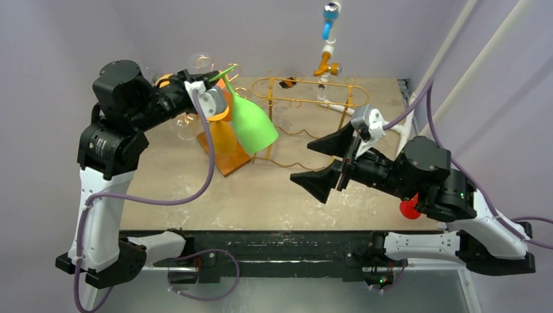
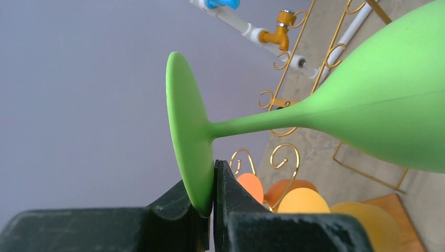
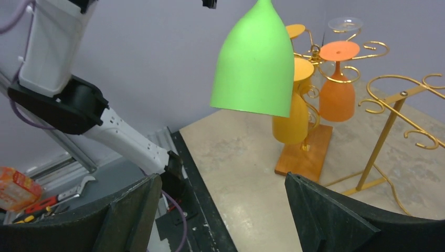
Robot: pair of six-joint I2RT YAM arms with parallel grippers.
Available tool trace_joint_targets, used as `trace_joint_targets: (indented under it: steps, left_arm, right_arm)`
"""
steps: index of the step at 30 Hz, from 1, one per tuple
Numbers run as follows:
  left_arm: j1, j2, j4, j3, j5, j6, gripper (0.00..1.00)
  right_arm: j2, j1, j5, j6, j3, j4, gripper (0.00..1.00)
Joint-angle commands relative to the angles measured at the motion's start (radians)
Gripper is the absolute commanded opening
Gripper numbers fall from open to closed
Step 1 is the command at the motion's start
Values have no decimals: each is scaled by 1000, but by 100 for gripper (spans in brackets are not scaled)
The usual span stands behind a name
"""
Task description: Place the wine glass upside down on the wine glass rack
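Observation:
A green wine glass (image 1: pixel 253 124) hangs upside down in the air, its foot pinched in my left gripper (image 1: pixel 210 83), bowl down and tilted right. In the left wrist view the jaws are closed on the edge of the foot (image 2: pixel 189 152). The glass (image 3: pixel 257 63) also shows in the right wrist view. It hangs in front of the wooden-based rack (image 1: pixel 225 153) that holds orange and yellow glasses (image 3: pixel 336 89). A gold wire rack (image 1: pixel 313 98) stands further right. My right gripper (image 1: pixel 323 163) is wide open and empty, high over the table right of the glass.
A white pipe stand with an orange tap and a blue tap (image 1: pixel 326 45) rises at the back. A red object (image 1: pixel 409 207) lies by the right arm. A clear glass (image 1: pixel 199 62) hangs on the wooden-based rack's far side.

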Motion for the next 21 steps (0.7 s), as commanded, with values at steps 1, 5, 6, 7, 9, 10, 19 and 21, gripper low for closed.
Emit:
trace_joint_targets:
  steps: [1,5,6,7,9,10,19,21]
  left_arm:
    - [1,-61,120,-21,10,160,0]
    - [1,-104,134,-75,42,258,0]
    - [1,-114,137,-87,55,277,0]
    - [1,-123,137,-98,70,293,0]
    - [1,-144,151,-118,97,325,0]
    - [1,-157,164,-133,110,342,0]
    - [1,-246,279,-255,221,423,0]
    - [1,-254,318,-259,229,396,0]
  right_arm:
    - [30,0,-2,33,75,38,99]
    - [173,1,-22,28,165,91,99]
    - [215,1,-30,24,200,82,99]
    - [259,1,-19,24,240,68,99]
    - [330,0,6,10,297,60,99]
    - [354,0,10,5,316,65,99]
    - [433,0,-61,-12,262,178,99]
    - [437,0,-17,-22,224,185,99]
